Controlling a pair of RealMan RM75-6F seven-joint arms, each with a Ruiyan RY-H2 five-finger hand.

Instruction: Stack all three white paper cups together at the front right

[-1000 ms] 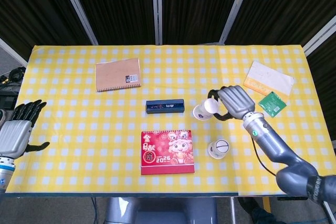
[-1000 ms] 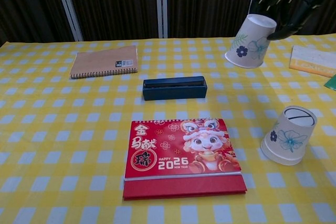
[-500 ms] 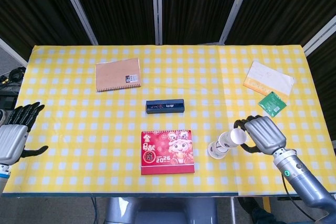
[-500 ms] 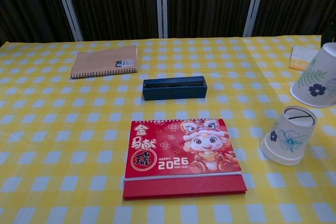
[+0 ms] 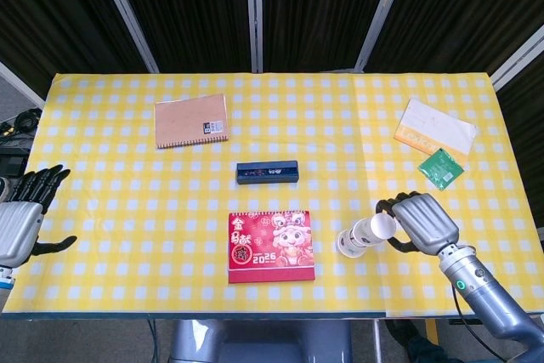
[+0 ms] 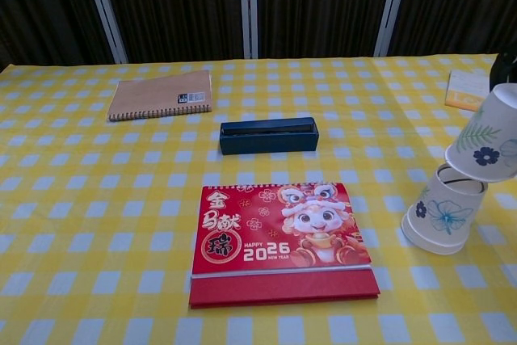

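One white paper cup with a blue flower print (image 5: 348, 243) (image 6: 445, 211) stands upside down at the front right of the yellow checked table (image 5: 127, 193). My right hand (image 5: 422, 222) grips a second flowered cup (image 5: 379, 227) (image 6: 487, 136), tilted with its mouth down. That mouth sits just over the top of the standing cup; whether they touch is unclear. In the chest view the hand is almost all out of frame. No third cup shows apart from these two. My left hand (image 5: 23, 215) hangs open off the table's left edge, holding nothing.
A red 2026 desk calendar (image 5: 270, 246) (image 6: 283, 241) lies just left of the cups. A dark blue box (image 5: 268, 172) (image 6: 268, 136) is mid-table, a brown notebook (image 5: 191, 120) (image 6: 161, 94) back left. A yellow-white packet (image 5: 434, 127) and green card (image 5: 441, 167) lie back right.
My right hand carried its cup from just right of the table's middle to the front right, then lowered it onto the top of the standing cup. The left hand barely moved.
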